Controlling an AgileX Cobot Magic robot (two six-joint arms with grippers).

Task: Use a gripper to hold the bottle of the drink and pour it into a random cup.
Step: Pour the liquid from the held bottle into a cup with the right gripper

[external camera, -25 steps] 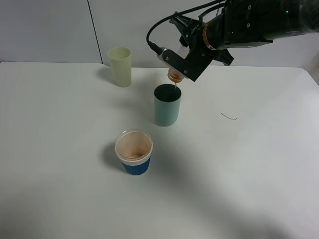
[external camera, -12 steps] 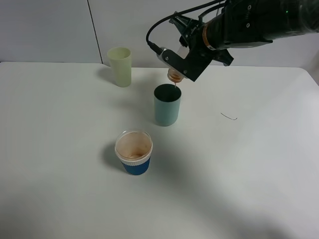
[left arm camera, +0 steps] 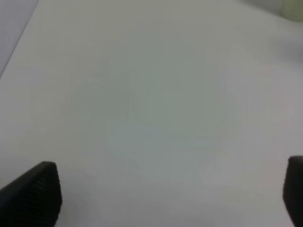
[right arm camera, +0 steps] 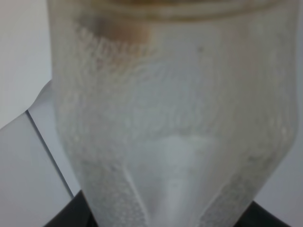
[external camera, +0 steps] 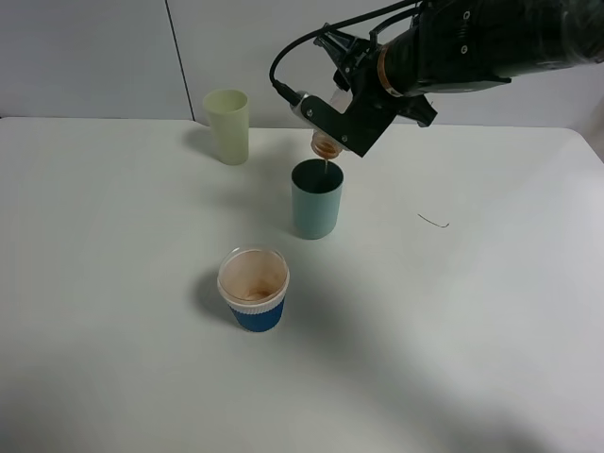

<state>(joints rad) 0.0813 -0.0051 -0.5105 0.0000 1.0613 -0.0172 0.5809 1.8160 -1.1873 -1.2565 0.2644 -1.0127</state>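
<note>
In the high view my right gripper point(external camera: 347, 115) is shut on the clear bottle point(external camera: 328, 142). It holds the bottle tipped, mouth down, just above the rim of the teal-green cup point(external camera: 316, 200). A thin brownish stream runs from the mouth into the cup. In the right wrist view the bottle point(right arm camera: 170, 118) fills the picture, with brownish liquid gathered near its mouth. In the left wrist view my left gripper point(left arm camera: 170, 198) is open and empty above bare table, with only its fingertips point(left arm camera: 33, 194) showing. The left arm is out of the high view.
A taller pale yellow-green cup point(external camera: 227, 125) stands at the back left. A blue-sleeved paper cup point(external camera: 253, 288) with brownish residue stands in front of the teal cup. A small dark thread point(external camera: 434, 221) lies on the white table point(external camera: 491, 311) to the right.
My right gripper with the bottle has shifted slightly to the left over the teal cup. The cups have not moved.
</note>
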